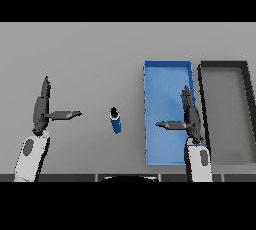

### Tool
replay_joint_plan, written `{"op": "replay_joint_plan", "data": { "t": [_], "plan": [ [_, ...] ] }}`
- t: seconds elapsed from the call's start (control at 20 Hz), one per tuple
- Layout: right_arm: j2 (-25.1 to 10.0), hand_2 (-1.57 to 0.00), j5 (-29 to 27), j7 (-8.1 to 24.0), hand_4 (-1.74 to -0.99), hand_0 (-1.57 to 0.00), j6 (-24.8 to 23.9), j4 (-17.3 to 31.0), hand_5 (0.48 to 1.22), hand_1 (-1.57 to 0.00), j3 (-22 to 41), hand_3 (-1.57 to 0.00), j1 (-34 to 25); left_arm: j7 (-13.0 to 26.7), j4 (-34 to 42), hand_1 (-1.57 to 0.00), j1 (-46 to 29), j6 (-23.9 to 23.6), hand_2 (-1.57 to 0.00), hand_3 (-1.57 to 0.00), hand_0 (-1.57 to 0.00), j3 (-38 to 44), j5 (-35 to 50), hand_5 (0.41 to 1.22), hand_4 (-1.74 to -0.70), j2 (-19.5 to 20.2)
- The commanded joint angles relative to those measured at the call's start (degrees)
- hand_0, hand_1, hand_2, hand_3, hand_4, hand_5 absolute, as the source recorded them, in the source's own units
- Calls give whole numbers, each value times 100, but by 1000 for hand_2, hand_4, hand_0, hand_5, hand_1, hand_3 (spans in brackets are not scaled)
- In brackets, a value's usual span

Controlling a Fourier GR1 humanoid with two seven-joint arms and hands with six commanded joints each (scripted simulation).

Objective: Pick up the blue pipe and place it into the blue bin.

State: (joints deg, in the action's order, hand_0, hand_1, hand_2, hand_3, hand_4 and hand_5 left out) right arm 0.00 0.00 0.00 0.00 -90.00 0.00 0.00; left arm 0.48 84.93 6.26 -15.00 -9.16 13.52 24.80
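A short blue pipe (116, 121) with a dark top end lies on the grey table, just left of the blue bin (155, 79). My right hand (191, 119) hovers over the bin's right side, fingers straight and thumb pointing left, holding nothing. It is well to the right of the pipe. My left hand (41, 109) is at the left, fingers straight up the view and thumb stretched toward the pipe, empty and apart from it.
A dark grey bin (247, 89) stands right beside the blue bin, at the table's right. The grey table (75, 54) stretches to the left and back.
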Motion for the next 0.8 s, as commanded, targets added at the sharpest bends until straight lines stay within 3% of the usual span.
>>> {"op": "replay_joint_plan", "data": {
  "t": [0.0, 0.25, 0.3, 0.4, 0.6, 0.75],
  "plan": [
    [-15, 1, -13, 7, -1205, 1, 1, 7, 629, 1, -16, 1, -10, -16, 1, 1, 12, -12, 1, 1, 1, -9, -8, 593, -966, -15],
    [-165, 1, -141, 48, -1205, 1, 107, 147, 629, 1, -164, 1, -131, 96, -48, 1, 135, -103, 1, 1, 1, -107, -98, 593, -966, -138],
    [-543, 1, 271, -535, -1205, 1, 181, -117, 629, 1, -13, 1, 141, -325, -4, 1, -77, 425, 1, 1, 1, -251, -175, 593, -966, 234],
    [-846, 1, 731, -828, -1197, 1, 226, -410, 627, 1, 218, 1, 423, -675, -129, 1, -193, 1048, 1, 1, 1, -358, -216, 590, -960, 636],
    [-963, 1, 834, -715, -1206, 1, 280, -611, 625, 1, 291, 1, 540, -903, -250, 1, -183, 1430, 1, 1, 1, -409, -191, 594, -960, 793],
    [-988, 1, 889, -623, -1192, 1, 268, -563, 621, 1, 305, 1, 462, -1083, 85, 1, -339, 1915, 1, 1, 1, -506, 6, 584, -976, 1026]
  ]
}}
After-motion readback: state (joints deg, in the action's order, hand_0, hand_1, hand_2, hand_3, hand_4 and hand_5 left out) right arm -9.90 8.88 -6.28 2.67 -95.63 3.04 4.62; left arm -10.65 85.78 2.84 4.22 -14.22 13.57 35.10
